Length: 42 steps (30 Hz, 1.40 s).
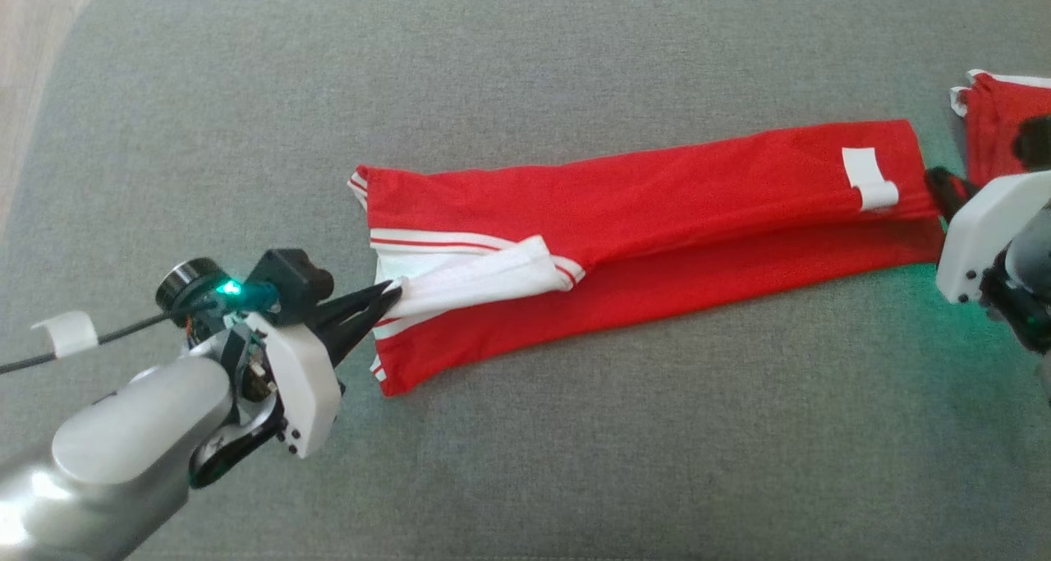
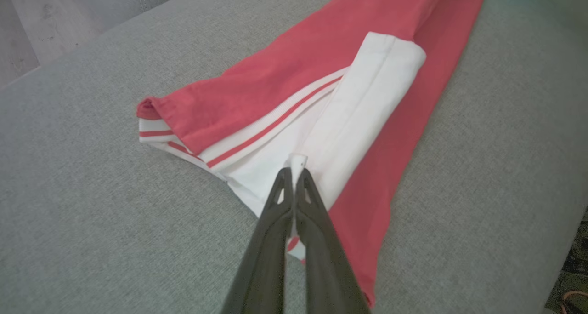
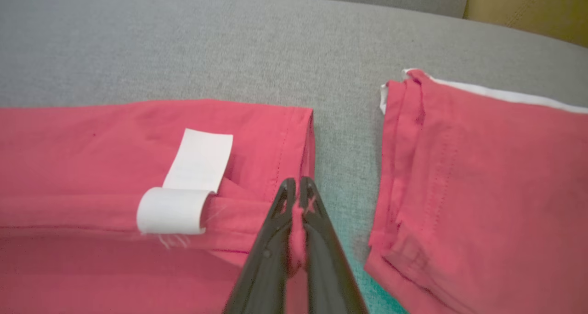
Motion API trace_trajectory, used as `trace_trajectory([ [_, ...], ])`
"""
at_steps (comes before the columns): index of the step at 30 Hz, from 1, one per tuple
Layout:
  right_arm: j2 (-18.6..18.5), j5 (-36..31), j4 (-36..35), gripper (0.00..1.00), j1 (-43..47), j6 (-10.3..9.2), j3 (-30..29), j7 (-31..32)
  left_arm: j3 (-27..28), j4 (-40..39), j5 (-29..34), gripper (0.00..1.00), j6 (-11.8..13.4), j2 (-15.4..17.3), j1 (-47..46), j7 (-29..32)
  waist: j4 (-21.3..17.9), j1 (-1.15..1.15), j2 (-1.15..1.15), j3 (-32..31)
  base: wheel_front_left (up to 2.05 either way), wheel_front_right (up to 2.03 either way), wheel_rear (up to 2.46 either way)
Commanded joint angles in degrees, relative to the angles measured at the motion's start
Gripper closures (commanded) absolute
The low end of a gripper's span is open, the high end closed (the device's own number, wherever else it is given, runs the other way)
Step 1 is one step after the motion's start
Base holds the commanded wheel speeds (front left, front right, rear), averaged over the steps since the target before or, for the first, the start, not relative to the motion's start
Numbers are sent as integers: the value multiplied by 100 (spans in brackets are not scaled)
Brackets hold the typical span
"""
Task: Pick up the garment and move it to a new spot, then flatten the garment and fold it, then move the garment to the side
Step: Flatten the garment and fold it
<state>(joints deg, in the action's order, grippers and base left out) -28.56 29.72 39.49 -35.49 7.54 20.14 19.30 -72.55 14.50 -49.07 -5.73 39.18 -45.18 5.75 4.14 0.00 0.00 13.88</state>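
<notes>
Position: red garment (image 1: 657, 195) lies in a long folded strip across the grey cushion (image 1: 575, 429). My left tool (image 1: 392, 291) pinches its white trim; my right tool (image 3: 298, 187) clamps the red hem end. Probably a thin knit: light, limp, sags unless both ends are held taut.
</notes>
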Motion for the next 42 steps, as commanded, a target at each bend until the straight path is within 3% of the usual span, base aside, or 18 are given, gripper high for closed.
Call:
trace_trajectory([
  [1, -194, 39, -205, 100, 45, -5, 71, 47, 224, -110, 64, 100, 54, 274, -134, 15, -4, 0, 0, 10, 0, 0, 0],
  [7, -397, -24, -369, 100, 264, -5, 315, 407, 151, -137, 152, 100, 121, 192, -43, 111, -42, 0, 0, 15, 0, 0, 0],
  [8, -413, -50, -376, 100, 286, -5, 311, 434, 146, -108, 185, 93, 167, 167, -34, 96, -53, 0, 0, 8, 0, 0, 0],
  [9, -413, -69, -399, 9, 297, -5, 290, 415, 150, -84, 244, 36, 228, 136, -34, 31, -66, 0, 0, 3, 0, 0, 0],
  [10, -391, -54, -410, 0, 304, -5, 225, 379, 170, -53, 291, 0, 293, 91, -34, -65, -77, 0, 0, -6, 0, 0, 0],
  [14, -199, 32, -561, 0, 223, -5, -152, -20, 452, 135, 344, 0, 665, -157, -60, -645, -122, 0, 0, -96, 0, 0, 0],
  [20, 524, 18, -992, 0, 35, -5, -874, -1187, 1091, 543, 481, 0, 1340, -429, -107, -1859, -204, 0, 0, -264, 0, 0, 0],
  [25, 1308, -472, -1360, 0, 224, -5, -1213, -2333, 2160, 400, 376, 0, 1860, -645, 281, -2068, -270, 0, 0, -395, 0, 0, 0],
  [29, 1948, -926, -1564, 0, 661, -5, -1407, -3034, 3152, -65, 850, 0, 2130, -827, 1138, -2072, -277, 0, 0, -470, 0, 0, 0],
  [34, 2468, -1332, -1744, 0, 1413, -5, -1561, -3357, 4202, -441, 1463, 0, 2197, -1337, 2324, -2074, -248, 0, 0, -537, 0, 0, 0],
  [40, 2564, -1564, -1747, 0, 2112, -5, -1478, -3423, 5040, -638, 2209, 0, 1919, -2063, 3291, -2074, -221, 0, 0, -556, 0, 0, 0],
  [42, 2565, -1534, -1767, 0, 2144, -5, -1465, -3425, 5144, -642, 2315, 0, 1839, -2150, 3371, -2074, -217, 0, 0, -549, 0, 0, 0],
])
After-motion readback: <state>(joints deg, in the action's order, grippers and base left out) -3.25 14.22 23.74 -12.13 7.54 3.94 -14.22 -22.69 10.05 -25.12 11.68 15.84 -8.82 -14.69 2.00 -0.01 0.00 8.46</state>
